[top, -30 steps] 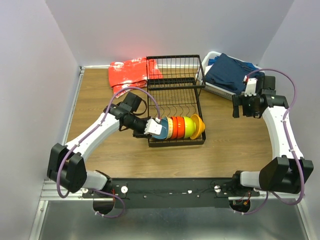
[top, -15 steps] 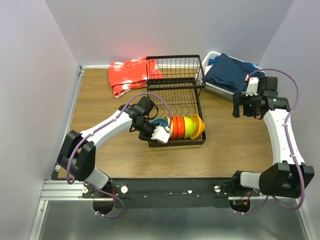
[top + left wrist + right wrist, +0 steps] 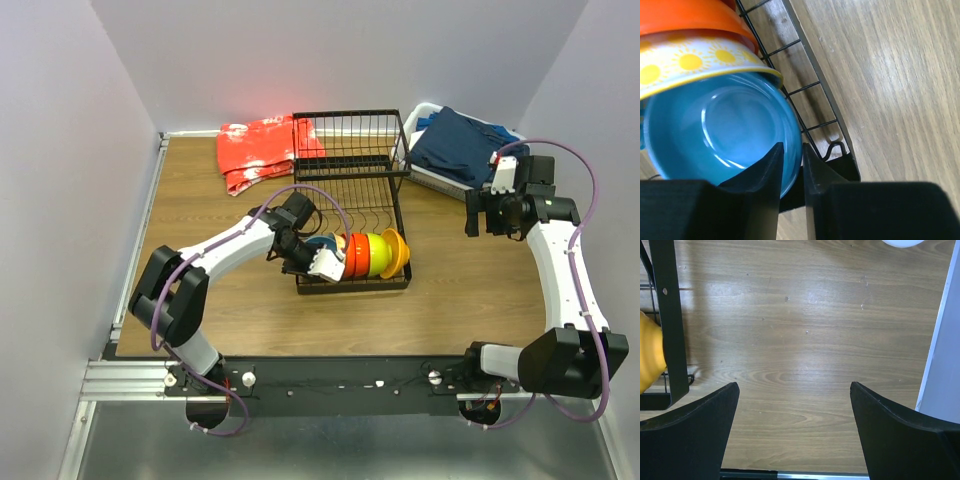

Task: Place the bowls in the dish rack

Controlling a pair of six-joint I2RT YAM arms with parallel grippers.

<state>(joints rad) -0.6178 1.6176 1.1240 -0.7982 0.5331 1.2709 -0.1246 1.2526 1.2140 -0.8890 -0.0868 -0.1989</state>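
Note:
The black wire dish rack [image 3: 350, 140] stands mid-table. In its front row stand a red-orange bowl [image 3: 356, 255], a lime green bowl [image 3: 377, 253] and a yellow-orange bowl [image 3: 397, 252], on edge side by side. My left gripper [image 3: 320, 263] is closing on the rim of the blue bowl [image 3: 322, 248] at the row's left end. In the left wrist view this bowl [image 3: 720, 135] is plain blue, with a white sun-patterned bowl between it and the orange bowl [image 3: 685, 15]; the fingers [image 3: 771, 165] close on its rim over the rack's wires [image 3: 812, 70]. My right gripper [image 3: 485, 215] is open and empty, right of the rack.
A red-orange cloth [image 3: 258, 150] lies at the back left. A white plastic basket [image 3: 425, 178] with a blue cloth [image 3: 455, 140] stands at the back right. The right wrist view shows bare wood, the rack's frame [image 3: 670, 315] and the yellow bowl's edge [image 3: 650, 360].
My left arm has come down to the blue bowl in the rack's front row. The right arm has barely moved.

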